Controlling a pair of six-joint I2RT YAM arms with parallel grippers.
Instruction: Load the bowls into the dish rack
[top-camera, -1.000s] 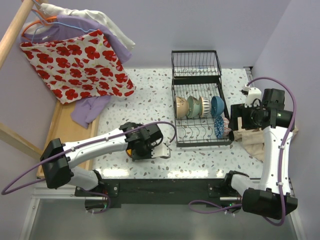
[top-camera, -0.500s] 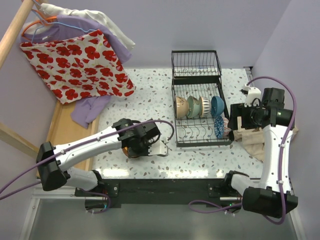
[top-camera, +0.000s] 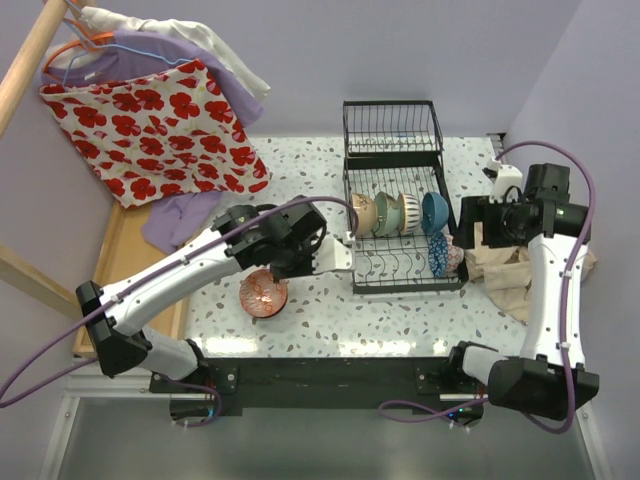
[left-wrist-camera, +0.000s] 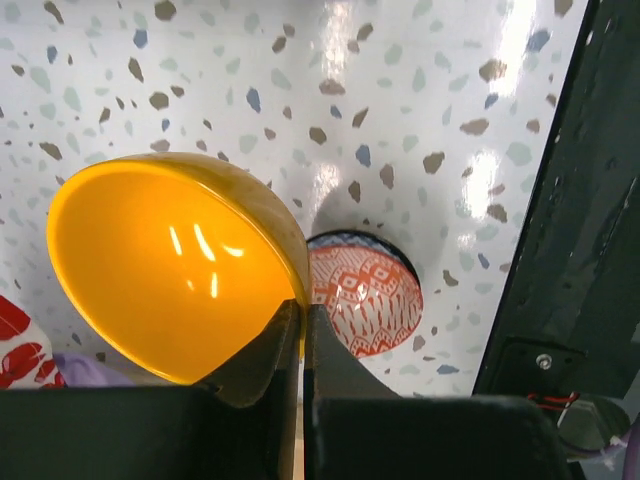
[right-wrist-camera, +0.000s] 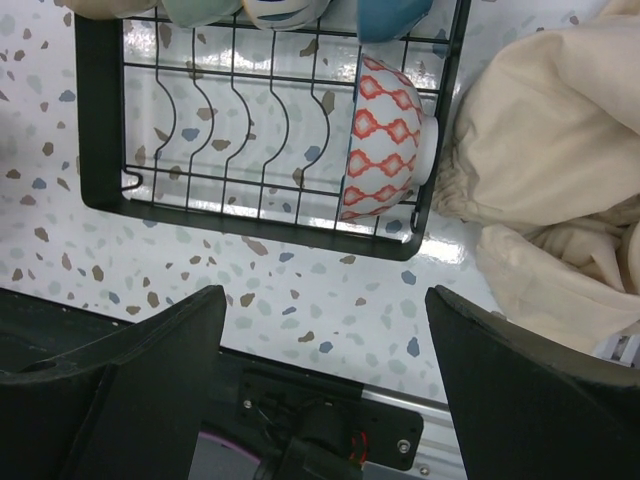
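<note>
My left gripper (top-camera: 332, 256) is shut on the rim of the orange-yellow bowl (left-wrist-camera: 170, 270) and holds it above the table, just left of the black wire dish rack (top-camera: 400, 282). My arm hides this bowl in the top view. A reddish-brown patterned bowl (top-camera: 263, 292) sits upright on the table below it (left-wrist-camera: 362, 295). The rack holds cream (top-camera: 362, 214), pale green (top-camera: 385, 213), blue-white (top-camera: 408, 210) and plain blue (top-camera: 434, 210) bowls on edge. Another patterned bowl (right-wrist-camera: 385, 140) stands in its front right corner. My right gripper (right-wrist-camera: 325, 380) is open and empty, above the rack's right front edge (right-wrist-camera: 250, 222).
The rack's higher basket section (top-camera: 392, 128) is at the back. A cream cloth (right-wrist-camera: 560, 180) lies right of the rack. A wooden tray (top-camera: 130, 260), a purple cloth (top-camera: 180, 215) and hanging clothes (top-camera: 150, 110) are at the left. The black base frame (left-wrist-camera: 570, 250) runs along the near edge.
My left gripper has lifted the orange-yellow bowl away from the reddish-brown bowl and moved back and right toward the rack, uncovering that bowl. The right arm has shifted slightly.
</note>
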